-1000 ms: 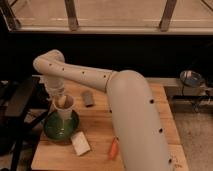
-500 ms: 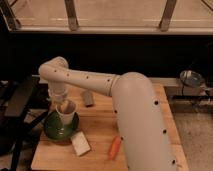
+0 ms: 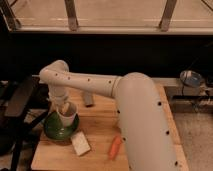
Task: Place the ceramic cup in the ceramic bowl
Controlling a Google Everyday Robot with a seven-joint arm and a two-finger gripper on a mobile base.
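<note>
The white tapered ceramic cup point(image 3: 68, 116) stands upright inside the green ceramic bowl point(image 3: 54, 131) at the left of the wooden table point(image 3: 100, 130). Its base is low in the bowl, and I cannot tell whether it touches the bottom. My gripper point(image 3: 63, 104) hangs from the white arm point(image 3: 95, 84) straight above the cup. It is opening at the cup's far rim, with one yellowish finger pad point(image 3: 65, 107) showing inside the cup. The cup hides the right part of the bowl.
A small grey cylinder point(image 3: 88, 99) stands behind the bowl to the right. A white block point(image 3: 80, 143) and an orange carrot point(image 3: 115, 147) lie near the front edge. A metal bowl point(image 3: 192, 78) sits off the table at far right. My arm's thick link covers the table's right half.
The gripper has carried the cup a little down and to the right, so it now sits lower in the green bowl. The other objects have not moved.
</note>
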